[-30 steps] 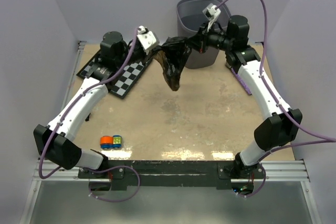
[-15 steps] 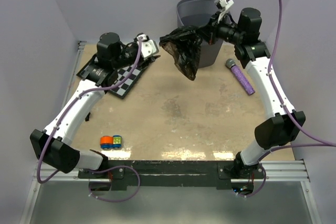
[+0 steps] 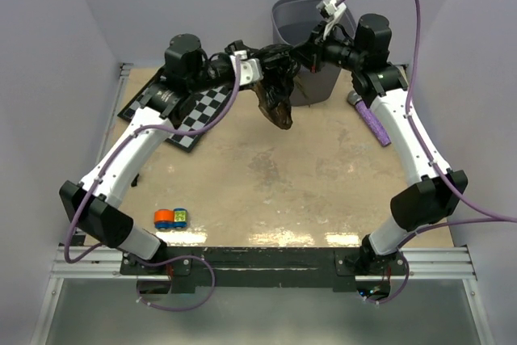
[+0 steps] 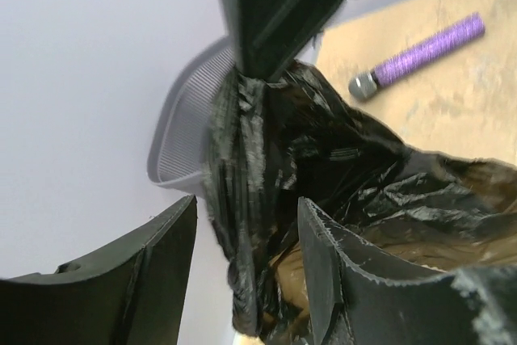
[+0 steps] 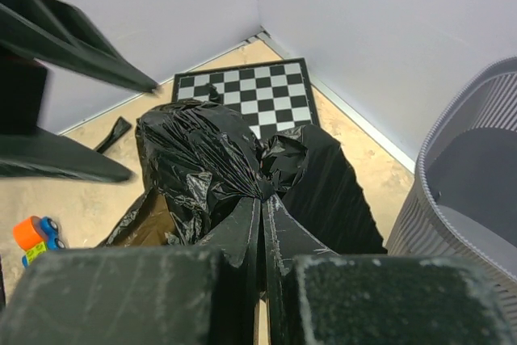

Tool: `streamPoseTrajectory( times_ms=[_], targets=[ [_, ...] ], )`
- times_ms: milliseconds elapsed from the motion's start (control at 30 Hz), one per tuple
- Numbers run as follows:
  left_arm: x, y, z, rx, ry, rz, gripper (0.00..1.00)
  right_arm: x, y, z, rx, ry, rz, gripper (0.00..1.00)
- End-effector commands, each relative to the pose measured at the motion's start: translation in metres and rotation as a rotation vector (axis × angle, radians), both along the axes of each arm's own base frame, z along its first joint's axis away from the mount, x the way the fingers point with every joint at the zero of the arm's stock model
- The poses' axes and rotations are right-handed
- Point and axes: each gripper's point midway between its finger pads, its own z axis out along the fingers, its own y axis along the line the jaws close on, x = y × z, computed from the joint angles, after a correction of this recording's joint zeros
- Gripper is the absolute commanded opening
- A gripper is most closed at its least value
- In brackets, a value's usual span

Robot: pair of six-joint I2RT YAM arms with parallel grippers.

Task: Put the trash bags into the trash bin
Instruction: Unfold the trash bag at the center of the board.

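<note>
The grey mesh trash bin (image 3: pixel 284 31) stands at the worktop's far edge, and just before it hangs the crinkled, glossy black trash bag (image 3: pixel 275 96), bunched and pinched in the closed right gripper (image 5: pixel 262 208), with the left gripper (image 4: pixel 246 208) straddling it, jaws parted.

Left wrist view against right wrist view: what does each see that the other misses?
Only the left wrist view shows the purple microphone. Only the right wrist view shows the checkerboard and an orange toy. Both show the black bag and the grey bin.
</note>
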Motion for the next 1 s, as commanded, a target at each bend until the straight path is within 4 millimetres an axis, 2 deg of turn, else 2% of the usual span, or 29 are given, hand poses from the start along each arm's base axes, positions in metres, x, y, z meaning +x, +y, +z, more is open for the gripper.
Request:
streamPoseTrajectory(
  times_ms=[0,67,200,333,433,567,600,667,733,800,967],
  targets=[
    [0.010,-0.007,-0.021,0.135,-0.107,-0.017,0.57,-0.020,0.007,0.040,0.032,-0.107,0.048,0.00],
    [0.016,-0.008,-0.026,0.162,-0.127,-0.002,0.55,-0.021,0.010,0.039,0.028,-0.107,0.056,0.00],
    [0.029,-0.008,-0.022,0.171,-0.175,0.062,0.48,-0.025,0.013,0.033,0.020,-0.097,0.081,0.00],
    [0.039,-0.008,-0.016,0.142,-0.197,0.109,0.38,-0.025,0.017,0.021,0.012,-0.064,0.098,0.00],
    [0.039,-0.011,-0.019,0.141,-0.188,0.095,0.29,-0.022,0.019,0.013,-0.011,-0.071,0.112,0.00],
    [0.040,-0.013,-0.026,0.121,-0.099,0.094,0.00,-0.017,0.020,0.006,-0.015,-0.050,0.100,0.00],
    [0.039,-0.013,-0.027,0.106,-0.067,0.102,0.00,-0.015,0.018,0.005,-0.011,-0.041,0.080,0.12],
    [0.041,-0.011,-0.026,0.072,-0.022,0.129,0.00,-0.011,0.016,0.005,0.024,0.004,0.041,0.45],
    [0.042,-0.008,-0.027,0.047,0.018,0.157,0.00,-0.015,0.017,0.006,0.056,0.028,0.052,0.63],
    [0.044,-0.004,-0.027,0.023,0.046,0.192,0.00,-0.020,0.021,0.004,0.088,0.068,0.077,0.72],
    [0.051,0.006,-0.024,-0.055,0.113,0.287,0.00,-0.020,0.024,-0.007,0.107,0.121,0.081,0.77]
  ],
)
